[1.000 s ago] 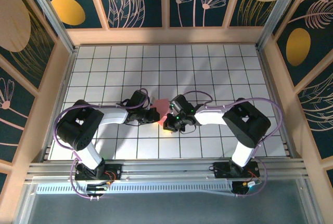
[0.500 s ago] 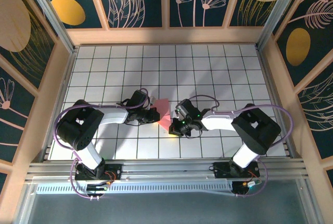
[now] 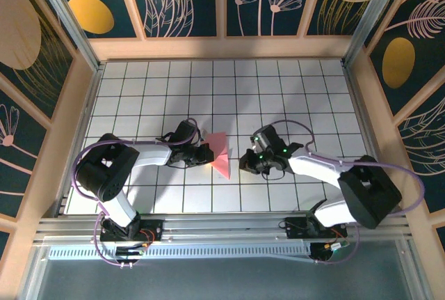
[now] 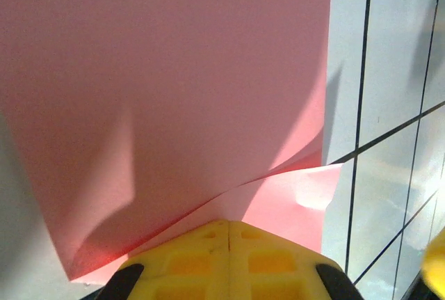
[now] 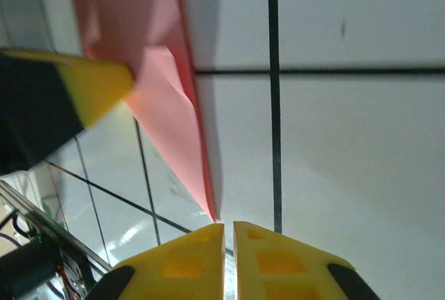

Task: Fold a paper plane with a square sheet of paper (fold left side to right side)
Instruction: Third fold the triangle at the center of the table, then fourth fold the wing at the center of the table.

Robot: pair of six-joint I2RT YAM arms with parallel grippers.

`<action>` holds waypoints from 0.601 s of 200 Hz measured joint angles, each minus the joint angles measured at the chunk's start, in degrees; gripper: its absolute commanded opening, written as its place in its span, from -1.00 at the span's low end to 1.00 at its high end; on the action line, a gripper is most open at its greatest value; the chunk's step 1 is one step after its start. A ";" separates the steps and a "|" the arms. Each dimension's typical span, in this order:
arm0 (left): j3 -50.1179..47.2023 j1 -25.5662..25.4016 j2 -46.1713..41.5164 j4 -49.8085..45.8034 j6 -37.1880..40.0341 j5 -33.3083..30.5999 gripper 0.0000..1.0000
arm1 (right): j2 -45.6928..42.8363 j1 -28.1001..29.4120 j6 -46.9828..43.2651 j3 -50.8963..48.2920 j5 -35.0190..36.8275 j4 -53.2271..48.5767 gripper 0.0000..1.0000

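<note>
Seen from above, the right gripper (image 3: 245,164) has drawn back rightward off the sheet (image 3: 221,152). That leaves the half-made fold at the table's (image 3: 292,98) centre to the left gripper (image 3: 206,154) alone.

At the left wrist, the pincer is closed tight, apparently on the sheet's near edge, with one layer lifting.

At the right wrist, the fingers are a crack apart and empty, the sheet just ahead.

One sheet, two grippers.
</note>
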 measured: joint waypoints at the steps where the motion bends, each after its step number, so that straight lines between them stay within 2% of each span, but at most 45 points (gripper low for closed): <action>1: 0.00 -0.02 0.02 0.02 -0.02 -0.02 -1.00 | -0.09 -0.09 -0.17 0.00 0.07 0.04 -0.56; 18: 0.00 -0.44 0.22 0.85 -1.64 0.00 -1.00 | -1.70 -1.95 -2.67 0.00 1.03 1.62 -0.35; 42: 0.02 -0.76 0.22 1.53 -3.78 0.11 -0.97 | -1.57 -2.34 -6.32 0.00 1.25 5.70 -0.17; 89: 4.26 -0.70 -4.24 -1.64 -4.48 -3.02 -0.63 | 7.23 0.31 -13.57 2.71 2.16 11.52 -0.14; 120: 5.20 1.62 -9.77 -2.84 -4.33 -6.10 -0.44 | 11.52 1.51 -16.06 3.52 2.10 14.56 -0.16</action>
